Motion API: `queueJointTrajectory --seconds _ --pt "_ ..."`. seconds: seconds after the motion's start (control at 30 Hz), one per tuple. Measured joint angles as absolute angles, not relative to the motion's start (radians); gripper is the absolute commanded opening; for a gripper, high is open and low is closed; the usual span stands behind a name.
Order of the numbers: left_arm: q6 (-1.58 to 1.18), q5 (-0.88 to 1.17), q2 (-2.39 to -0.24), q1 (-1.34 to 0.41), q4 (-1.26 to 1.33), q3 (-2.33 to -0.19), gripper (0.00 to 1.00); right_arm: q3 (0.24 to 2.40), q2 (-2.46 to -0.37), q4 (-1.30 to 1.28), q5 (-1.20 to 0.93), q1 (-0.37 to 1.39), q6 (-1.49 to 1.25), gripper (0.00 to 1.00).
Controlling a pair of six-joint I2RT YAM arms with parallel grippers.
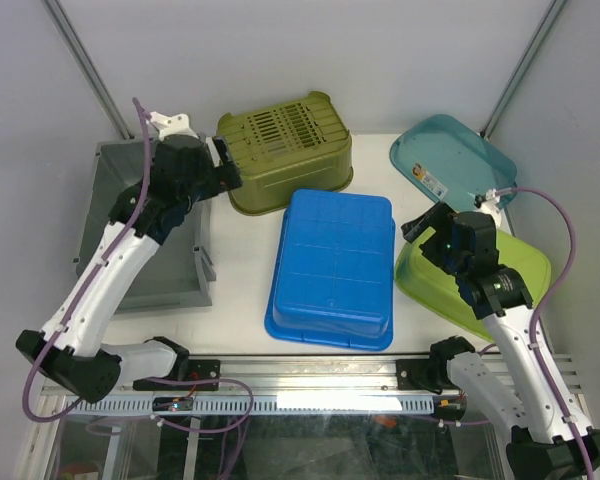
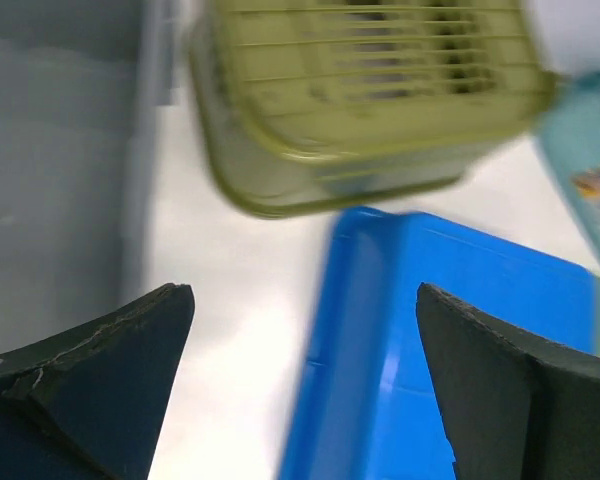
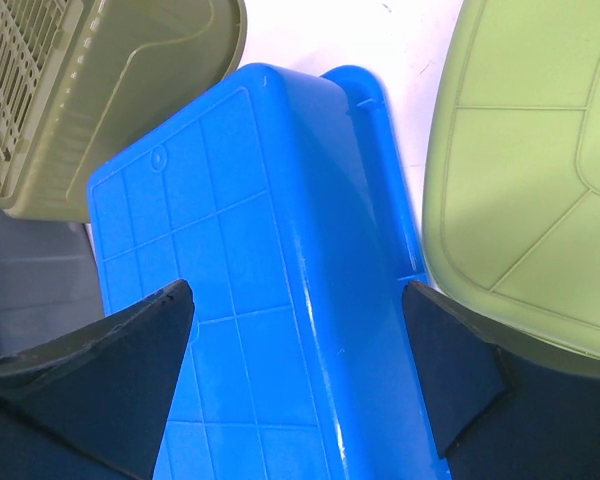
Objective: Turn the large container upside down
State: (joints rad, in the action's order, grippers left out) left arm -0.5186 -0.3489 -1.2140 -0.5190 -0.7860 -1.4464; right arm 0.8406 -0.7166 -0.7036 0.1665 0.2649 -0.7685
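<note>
We see the blue container [image 1: 332, 268] bottom up mid-worktop [image 1: 242, 262], gridded base facing the top camera. It is crowded: an olive slatted basket [image 1: 288, 152] just behind it, also inverted; a lime tub [image 1: 485, 275] tight by its right rim, contact unclear; a grey bin [image 1: 145, 230] to the left; a teal tub [image 1: 452, 160] at back right. The left gripper [image 1: 223, 165] hangs between bin and basket, jaws apart, empty. The right gripper [image 1: 420, 225] sits over the container-lime tub seam, jaws also apart, empty. Both wrist views show the container's rim lip close up. The left wrist view is blurred.
</note>
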Motion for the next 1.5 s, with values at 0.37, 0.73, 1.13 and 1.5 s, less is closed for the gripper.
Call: queueJointTrajectory --seconds 0.37,0.73,1.13,1.5 --pt "-0.402 -0.314 -1.391 -0.220 -0.815 -1.294 0.94 0.817 -0.722 -0.678 0.120 0.265 -0.763 0.89" --pt "-0.411 -0.206 -1.517 -0.210 -0.741 -1.551 0.99 0.804 -0.852 -0.574 -0.024 0.265 -0.717 0.89" --pt "-0.542 -0.149 -1.942 -0.207 -0.637 -1.875 0.99 0.831 -0.854 -0.590 0.017 0.265 -0.674 0.90" --pt "-0.585 -0.039 -2.134 -0.178 -0.625 -2.029 0.99 0.860 -0.865 -0.614 0.059 0.246 -0.629 0.90"
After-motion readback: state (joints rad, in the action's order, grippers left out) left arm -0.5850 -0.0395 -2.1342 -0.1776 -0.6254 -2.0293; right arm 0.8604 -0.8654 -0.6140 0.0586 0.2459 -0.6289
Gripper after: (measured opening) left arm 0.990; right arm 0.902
